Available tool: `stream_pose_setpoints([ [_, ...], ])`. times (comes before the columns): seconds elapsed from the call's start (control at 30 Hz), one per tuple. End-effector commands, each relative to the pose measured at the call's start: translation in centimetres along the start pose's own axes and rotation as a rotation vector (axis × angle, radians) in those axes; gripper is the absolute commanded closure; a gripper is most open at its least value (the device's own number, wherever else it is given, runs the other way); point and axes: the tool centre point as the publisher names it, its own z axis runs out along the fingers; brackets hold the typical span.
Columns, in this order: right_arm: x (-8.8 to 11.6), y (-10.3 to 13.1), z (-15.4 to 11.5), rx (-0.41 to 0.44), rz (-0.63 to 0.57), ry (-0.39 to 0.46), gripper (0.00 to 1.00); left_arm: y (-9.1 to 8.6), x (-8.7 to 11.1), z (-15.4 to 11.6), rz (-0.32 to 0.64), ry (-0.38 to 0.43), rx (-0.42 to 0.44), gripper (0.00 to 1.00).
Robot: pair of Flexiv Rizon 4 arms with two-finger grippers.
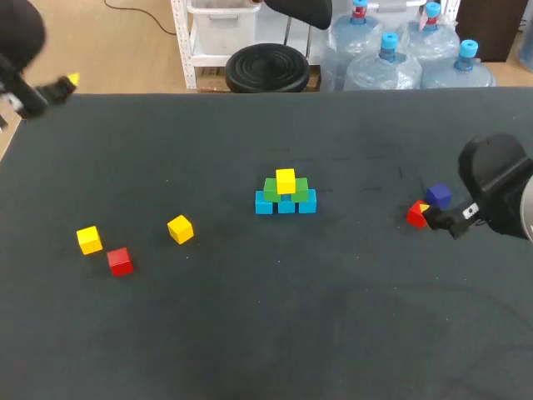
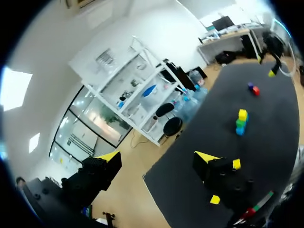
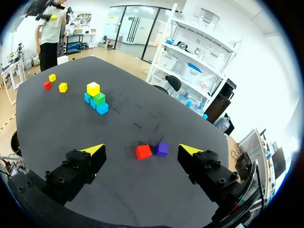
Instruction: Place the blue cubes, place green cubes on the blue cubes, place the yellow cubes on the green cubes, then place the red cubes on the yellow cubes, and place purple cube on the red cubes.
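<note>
The stack stands mid-bench. Three blue cubes sit in a touching row, two green cubes rest on them, and one yellow cube sits on top, centred over the greens.

Toward my right side, a red cube and a purple cube lie just beside each other on the dark bench. My right pincer is well above the bench, its fingers spread wide and holding nothing. From its wrist, both cubes lie ahead of it, in line with the gap between the yellow tips. Neither tip touches the red one.

On my left side lies a loose yellow cube. Farther out is a second loose yellow cube, with a second red cube near it.

My left pincer is over the bench's far left corner, well apart from every cube, fingers wide apart and empty.
</note>
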Motion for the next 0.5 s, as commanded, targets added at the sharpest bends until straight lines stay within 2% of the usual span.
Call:
stream_pose_setpoints([
  [0.03, 0.2, 0.0, 0.1, -0.001, 0.002, -0.011, 0.0, 0.2, -0.3, -2.7, -0.47, -0.016, -0.275, 0.0],
  [0.43, 0.2, 0.0, 0.1, -0.001, 0.002, -0.011, 0.0, 0.2, -0.3, -2.7, -0.47, -0.016, -0.275, 0.0],
  [0.47, 0.2, 0.0, 0.1, -0.001, 0.002, -0.011, 0.0, 1.2, -0.6, -2.9, -0.38, -0.007, -0.251, 0.0],
  [0.5, 0.2, 0.0, 0.1, -0.001, 0.002, -0.011, 0.0, 2.5, -0.9, -3.0, -0.339, 0.008, -0.2, 0.0],
])
